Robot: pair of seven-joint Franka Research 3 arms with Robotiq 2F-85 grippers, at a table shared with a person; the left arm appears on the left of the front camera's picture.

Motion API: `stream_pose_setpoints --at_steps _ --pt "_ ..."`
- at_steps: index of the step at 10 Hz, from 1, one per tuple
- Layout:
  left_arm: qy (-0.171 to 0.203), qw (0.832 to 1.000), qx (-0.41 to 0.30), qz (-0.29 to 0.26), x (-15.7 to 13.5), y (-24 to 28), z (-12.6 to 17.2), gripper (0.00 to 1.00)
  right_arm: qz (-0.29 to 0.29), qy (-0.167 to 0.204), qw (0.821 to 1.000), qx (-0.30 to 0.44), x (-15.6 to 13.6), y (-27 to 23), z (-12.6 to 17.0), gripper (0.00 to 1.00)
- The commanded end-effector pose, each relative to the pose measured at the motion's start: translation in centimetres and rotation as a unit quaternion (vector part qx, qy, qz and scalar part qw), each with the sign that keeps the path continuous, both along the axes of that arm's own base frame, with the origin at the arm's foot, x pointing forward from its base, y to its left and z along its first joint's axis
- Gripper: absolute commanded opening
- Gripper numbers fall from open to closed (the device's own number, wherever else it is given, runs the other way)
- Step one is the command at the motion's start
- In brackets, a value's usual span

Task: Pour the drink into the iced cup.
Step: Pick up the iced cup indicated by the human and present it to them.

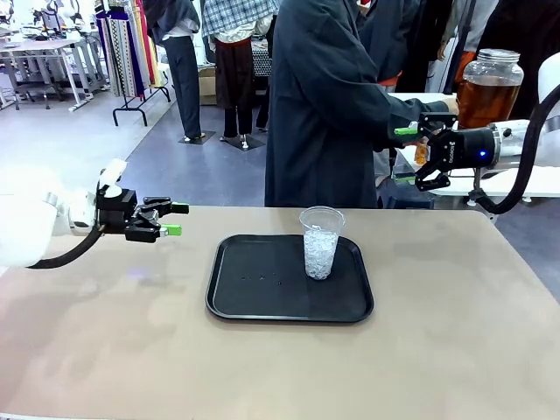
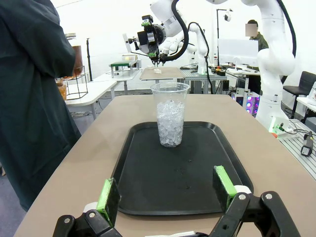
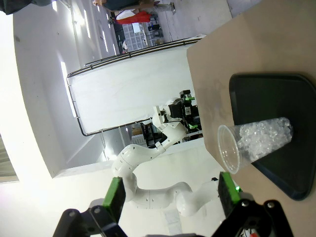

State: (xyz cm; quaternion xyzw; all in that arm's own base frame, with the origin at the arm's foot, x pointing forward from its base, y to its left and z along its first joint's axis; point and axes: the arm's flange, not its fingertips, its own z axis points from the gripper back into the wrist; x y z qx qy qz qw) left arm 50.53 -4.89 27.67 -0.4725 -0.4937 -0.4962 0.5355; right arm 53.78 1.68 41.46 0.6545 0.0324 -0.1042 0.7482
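Note:
The drink [image 1: 486, 98] is amber liquid in a large glass jar with a metal lid, standing on a white side table at the far right. A clear plastic cup of ice [image 1: 320, 243] [image 2: 170, 116] [image 3: 256, 143] stands upright at the right rear of a black tray [image 1: 262, 289] [image 2: 148, 192] [image 3: 266, 94]. My left gripper [image 1: 173, 220] [image 2: 166, 188] hovers open left of the tray, pointing at the cup. High above the table's right side, in front of the jar, my right gripper [image 1: 414, 157] [image 3: 171, 193] hangs open and empty.
A person in a dark coat [image 1: 324, 114] [image 2: 29, 98] stands at the far side, one hand [image 1: 448, 105] reaching toward the jar beside my right gripper. The tan table [image 1: 105, 350] lies bare around the tray.

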Motion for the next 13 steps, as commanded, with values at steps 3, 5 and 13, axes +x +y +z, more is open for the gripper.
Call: stream_pose_setpoints --at_steps 3,5,13 --pt "-0.001 1.0 0.0 0.001 -0.09 0.02 0.1 1.0 0.0 -0.001 1.0 0.0 0.06 -0.03 0.15 1.0" --pt "-0.001 1.0 0.0 0.001 -0.09 0.02 0.1 1.0 0.0 -0.001 1.0 0.0 0.06 -0.03 0.15 1.0" --pt "-0.001 1.0 0.0 0.001 -0.09 0.02 0.1 1.0 0.0 -0.001 1.0 0.0 0.06 -0.03 0.15 1.0"
